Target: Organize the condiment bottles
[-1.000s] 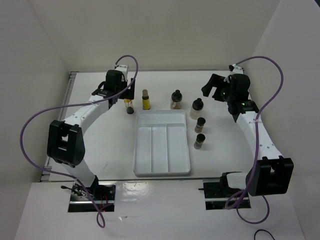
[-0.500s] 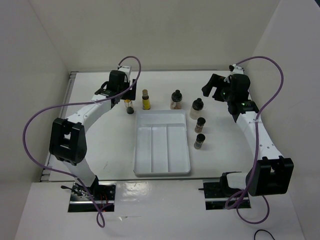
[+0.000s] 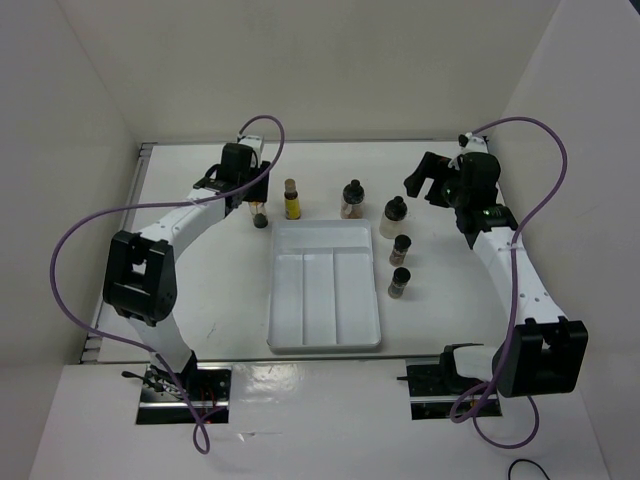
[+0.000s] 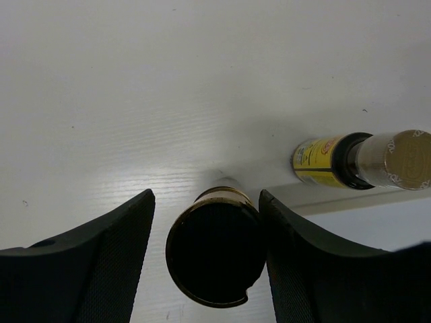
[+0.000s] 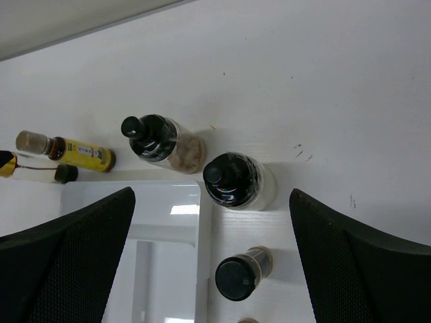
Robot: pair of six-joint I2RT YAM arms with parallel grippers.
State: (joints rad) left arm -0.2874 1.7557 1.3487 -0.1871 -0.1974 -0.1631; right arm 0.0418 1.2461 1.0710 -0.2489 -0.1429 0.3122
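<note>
left wrist: yellow bottle (image 4: 322, 161) stands near black-capped bottle (image 4: 215, 254), by the tray (image 4: 357, 200).

No text can be read in any view. Left wrist view: the yellow bottle (image 4: 322, 161) carries a printed label (image 4: 311, 156) with fine dark lines and a small red patch, too blurred to read. Its pale cap (image 4: 406, 159) shows a ring of raised marks round the rim, not decipherable. Right wrist view: the label shows dark print on yellow, too small to read. Overhead view: nothing resolvable.
</note>
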